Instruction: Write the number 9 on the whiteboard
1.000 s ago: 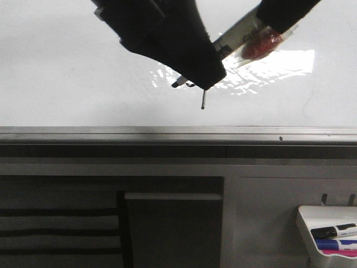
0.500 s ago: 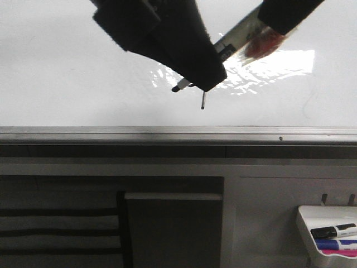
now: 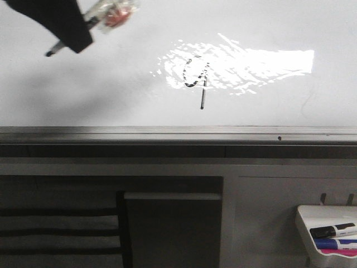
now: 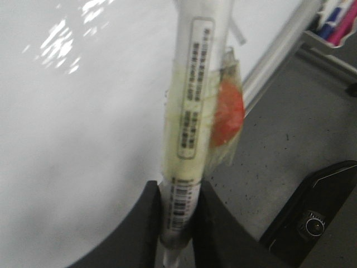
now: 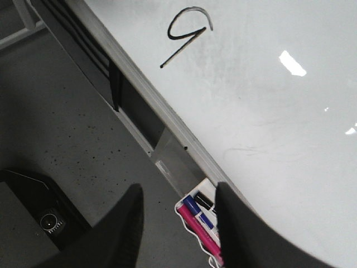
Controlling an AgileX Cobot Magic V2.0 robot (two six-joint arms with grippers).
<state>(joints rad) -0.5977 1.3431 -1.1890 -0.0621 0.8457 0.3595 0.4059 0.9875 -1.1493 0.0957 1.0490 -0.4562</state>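
Whiteboard [image 3: 83,106] fills the upper part of the front view, with the number 9 [image 3: 196,78] drawn in black partly inside the bright glare patch [image 3: 245,64]: open rounded loop, thin straight tail ending a little above the grey bottom rail [image 3: 167,134]. Right wrist view confirms the digit complete and legible. Judgement: the writing itself looks done; what is left, if anything, is parking the marker. Left claw [image 4: 177,220] is clenched on the marker [image 4: 192,111], jaws pinching the barrel at its barcode end; yellowish tape and a red tab are wrapped round the barrel. In the front view this claw sits at the upper left corner, well apart from the digit, marker tip off the mark. Right claw [image 5: 175,223] is released, nothing between its dark fingers, looking down over the white tray [image 3: 326,229] of spare markers at lower right. Versus half a second ago: left arm then covered the loop at centre; it has since swung away left, uncovering the full digit. Tray and rail unchanged.
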